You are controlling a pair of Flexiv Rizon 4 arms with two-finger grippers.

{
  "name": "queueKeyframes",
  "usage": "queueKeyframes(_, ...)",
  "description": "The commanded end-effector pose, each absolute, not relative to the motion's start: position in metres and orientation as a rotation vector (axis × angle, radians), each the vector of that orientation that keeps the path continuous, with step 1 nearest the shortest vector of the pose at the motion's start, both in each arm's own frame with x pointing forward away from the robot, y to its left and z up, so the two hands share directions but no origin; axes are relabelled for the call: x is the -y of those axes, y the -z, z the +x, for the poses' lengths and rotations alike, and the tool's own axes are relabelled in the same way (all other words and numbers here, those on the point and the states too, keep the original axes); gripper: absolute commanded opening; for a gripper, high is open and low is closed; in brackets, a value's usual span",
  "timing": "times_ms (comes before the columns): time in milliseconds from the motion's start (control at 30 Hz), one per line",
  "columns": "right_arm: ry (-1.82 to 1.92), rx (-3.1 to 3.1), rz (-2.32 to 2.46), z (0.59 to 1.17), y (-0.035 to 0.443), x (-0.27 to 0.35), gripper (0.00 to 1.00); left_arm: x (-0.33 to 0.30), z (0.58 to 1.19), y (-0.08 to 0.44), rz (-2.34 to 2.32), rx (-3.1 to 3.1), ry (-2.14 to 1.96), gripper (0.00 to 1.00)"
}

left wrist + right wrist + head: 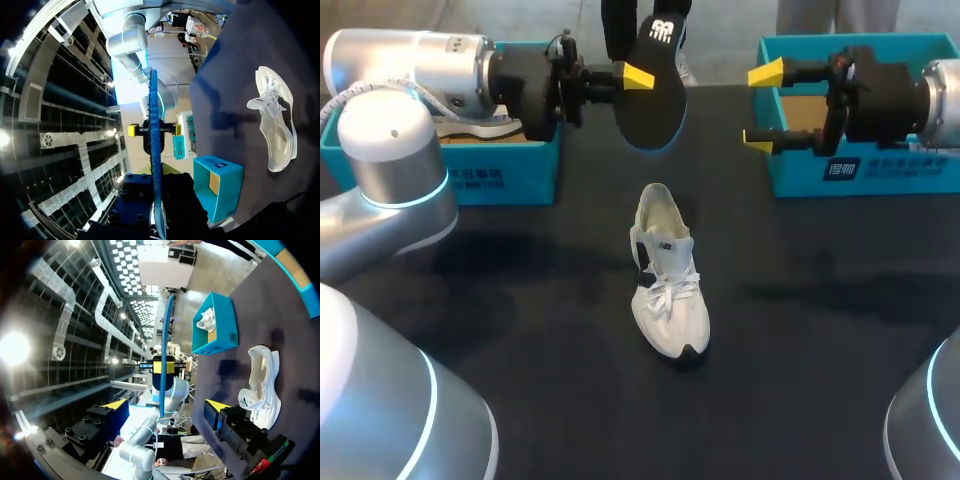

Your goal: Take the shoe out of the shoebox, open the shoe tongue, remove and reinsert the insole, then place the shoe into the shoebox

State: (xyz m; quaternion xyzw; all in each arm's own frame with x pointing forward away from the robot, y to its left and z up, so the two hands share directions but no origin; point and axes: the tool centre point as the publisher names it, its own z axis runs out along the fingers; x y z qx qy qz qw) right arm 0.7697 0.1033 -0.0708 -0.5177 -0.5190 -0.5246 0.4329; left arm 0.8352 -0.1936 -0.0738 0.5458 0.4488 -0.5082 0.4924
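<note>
Widest of all is the matte black table [820, 350], flat and dull. On its far side stand two teal cardboard shoeboxes, square-cornered and open-topped. The left shoebox [510, 180] holds a second pale shoe, and the right shoebox [880, 170] shows its brown inner wall.

Between them, nearer me, the white mesh sneaker [667, 272] stands upright on its sole. Its long axis runs from the far side toward the near edge, toe nearest me and angled slightly to my right, heel toward the boxes. It has loose white laces, dark patches at the toe and the side, and a wide-gaping collar. It is out of both boxes and untouched.

Up in the air beyond the heel, the black foam insole [650, 100] shows a smooth, flat, rounded outline with a bluish rim. Its broad face is turned upward in the head view. From the right wrist it is a thin blue edge [164, 355].

My left gripper [640, 78] is clamped on that insole from the side, one yellow tip lying on its face. My right gripper [762, 107] hangs before the right shoebox, its fingers spread wide with nothing between them, pointing at the insole.
</note>
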Motion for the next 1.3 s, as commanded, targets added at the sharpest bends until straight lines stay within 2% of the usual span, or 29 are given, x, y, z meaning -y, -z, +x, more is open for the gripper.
queueKeyframes(33,1.28,1.307,-1.301,0.777,0.069,-0.114,1.0,0.201,0.834,0.077,1.318,-1.091,1.234,0.0)
queueKeyframes(300,1.252,1.327,-1.296,0.785,0.066,-0.123,1.0,0.211,0.833,0.078,1.311,-1.089,1.241,0.0)
queueKeyframes(333,1.249,1.328,-1.296,0.786,0.066,-0.124,0.89,0.212,0.833,0.077,1.309,-1.089,1.241,0.0)
queueKeyframes(400,1.244,1.329,-1.297,0.787,0.066,-0.126,0.78,0.215,0.834,0.078,1.304,-1.089,1.243,0.0)
queueKeyframes(433,1.242,1.329,-1.297,0.788,0.066,-0.127,0.64,0.216,0.834,0.078,1.3,-1.09,1.242,0.0)
queueKeyframes(533,1.232,1.332,-1.293,0.79,0.066,-0.131,0.58,0.221,0.834,0.078,1.29,-1.089,1.246,0.0)
queueKeyframes(1300,1.206,1.333,-1.276,0.792,0.07,-0.143,0.46,0.256,0.835,0.074,1.273,-1.075,1.276,0.0)
